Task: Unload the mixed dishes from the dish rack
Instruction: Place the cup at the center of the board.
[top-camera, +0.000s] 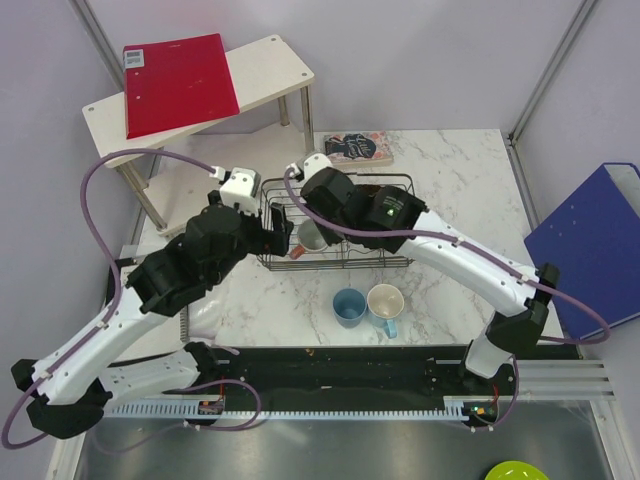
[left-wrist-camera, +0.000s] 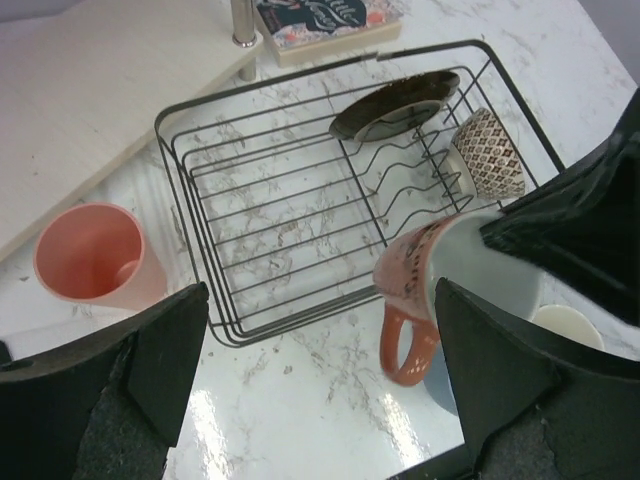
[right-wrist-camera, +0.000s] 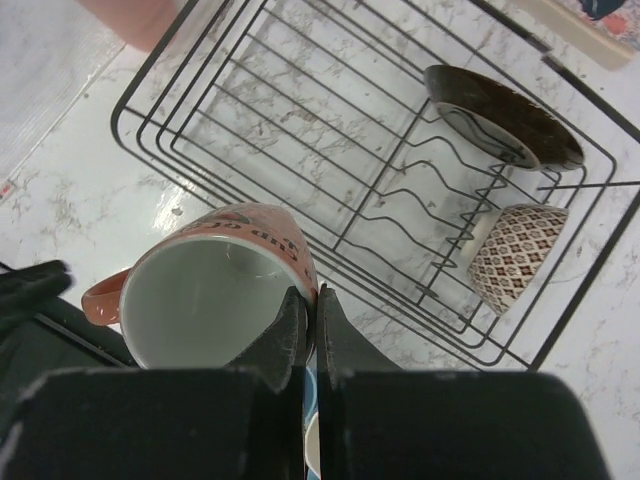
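The dark wire dish rack (top-camera: 340, 266) stands mid-table. My right gripper (right-wrist-camera: 312, 305) is shut on the rim of an orange-red mug with a white inside (right-wrist-camera: 210, 290) and holds it above the rack's near-left edge (left-wrist-camera: 300, 85). The mug also shows in the top view (top-camera: 312, 237). A dark red-brown plate (right-wrist-camera: 505, 115) and a red-speckled bowl (right-wrist-camera: 515, 258) sit in the rack's divider end. My left gripper (left-wrist-camera: 320, 370) is open and empty over the rack's left end. A salmon-pink tumbler (left-wrist-camera: 95, 255) stands left of the rack. A blue cup (top-camera: 349, 306) and a light-blue mug (top-camera: 386, 303) stand in front of it.
A white two-tier shelf (top-camera: 270, 65) with a red folder (top-camera: 180, 85) stands at the back left. A book (top-camera: 355, 147) lies behind the rack. A blue binder (top-camera: 590, 245) lies at the right. A lime-green dish (top-camera: 515, 472) sits at the bottom right.
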